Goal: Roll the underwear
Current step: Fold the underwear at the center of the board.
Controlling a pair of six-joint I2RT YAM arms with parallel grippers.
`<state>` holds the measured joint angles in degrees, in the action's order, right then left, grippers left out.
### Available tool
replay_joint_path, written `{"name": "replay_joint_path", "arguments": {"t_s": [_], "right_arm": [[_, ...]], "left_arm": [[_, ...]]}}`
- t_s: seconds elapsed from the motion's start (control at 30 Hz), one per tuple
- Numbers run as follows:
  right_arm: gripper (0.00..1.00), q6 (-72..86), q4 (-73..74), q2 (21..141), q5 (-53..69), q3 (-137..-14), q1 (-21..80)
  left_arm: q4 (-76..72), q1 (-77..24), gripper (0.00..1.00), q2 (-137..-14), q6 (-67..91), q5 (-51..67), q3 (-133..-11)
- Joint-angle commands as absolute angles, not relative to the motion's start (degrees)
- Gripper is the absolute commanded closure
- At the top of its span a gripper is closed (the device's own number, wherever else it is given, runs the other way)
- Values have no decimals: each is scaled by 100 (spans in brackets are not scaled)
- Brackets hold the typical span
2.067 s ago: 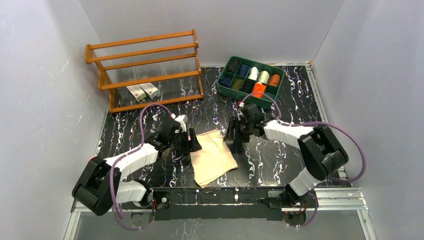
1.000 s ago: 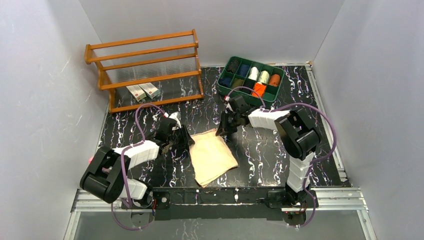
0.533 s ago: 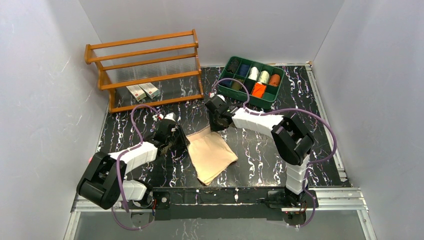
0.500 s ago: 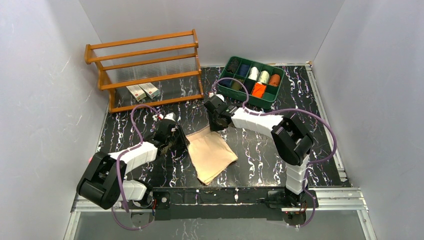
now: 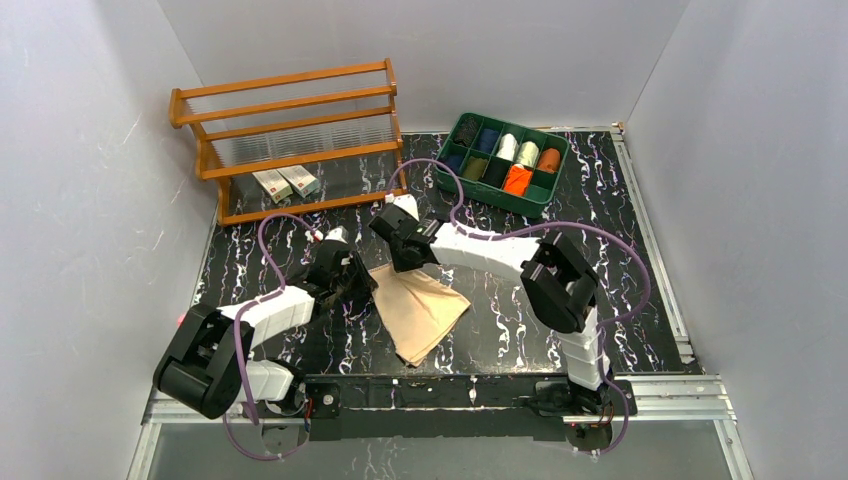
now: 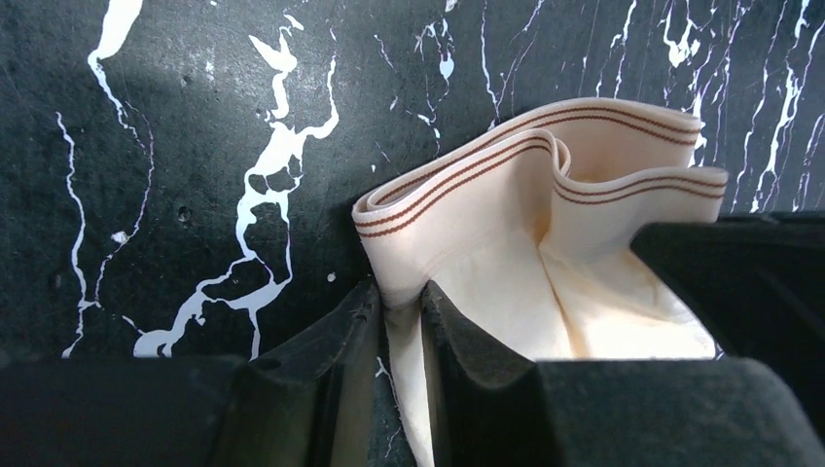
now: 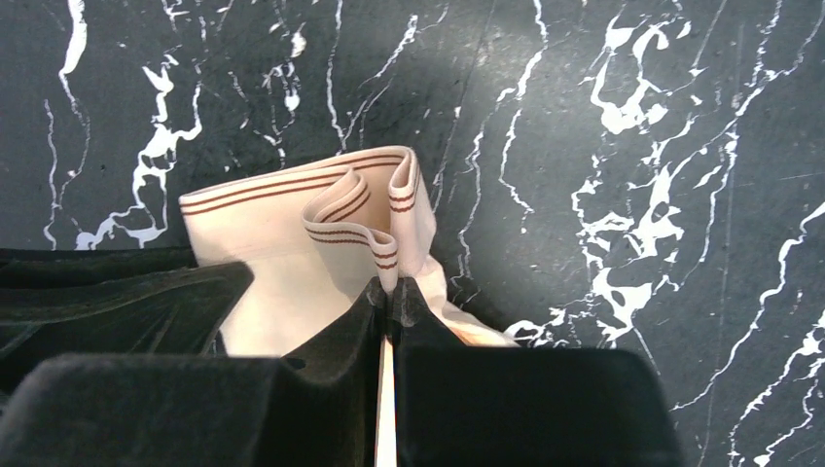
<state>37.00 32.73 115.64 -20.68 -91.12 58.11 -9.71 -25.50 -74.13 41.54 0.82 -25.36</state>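
Note:
The pale tan underwear (image 5: 422, 312) lies on the black marbled table between the arms, its far edge gathered into folds. In the left wrist view its brown-striped waistband (image 6: 530, 161) curls up, and my left gripper (image 6: 399, 297) is closing on the cloth just below that band. My right gripper (image 7: 391, 288) is shut on a fold of the same waistband (image 7: 321, 195). From above, the left gripper (image 5: 357, 284) and right gripper (image 5: 405, 258) sit close together at the garment's far left corner. A bright orange underwear (image 5: 517, 180) lies in the green tray (image 5: 452, 187).
The green tray at the back right holds several rolls in dark blue, green, black, white and dull orange. A wooden rack (image 5: 290, 140) stands at the back left with two small boxes (image 5: 286, 183) on its lowest shelf. White walls close in both sides.
My right gripper has swept left with the waistband's far right corner, bunching the edge beside the left gripper. The left jaws are closing on the cloth.

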Motion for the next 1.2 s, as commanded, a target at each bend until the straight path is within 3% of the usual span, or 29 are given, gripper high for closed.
{"name": "replay_joint_path", "arguments": {"t_s": [0.0,0.7,0.97,1.07,1.17], "right_arm": [[90,3926,3475,11662,-2221,-9549,6002],[84,4448,3044,12317,-1259,-9838,6293],[69,4303,2431,12158,-311,-9430,6089],[53,4143,2027,11733,193,-9086,5971],[45,4022,1858,11263,436,-8877,5892]], "left_arm": [[-871,-2532,80,-7338,4236,-103,-2330],[-1108,-2531,86,-7035,4497,-149,-2047],[-1039,-2531,87,-6935,4511,-149,-1968],[-999,-2533,87,-6879,4526,-181,-1938],[-977,-2531,87,-6857,4522,-201,-1935]]}}
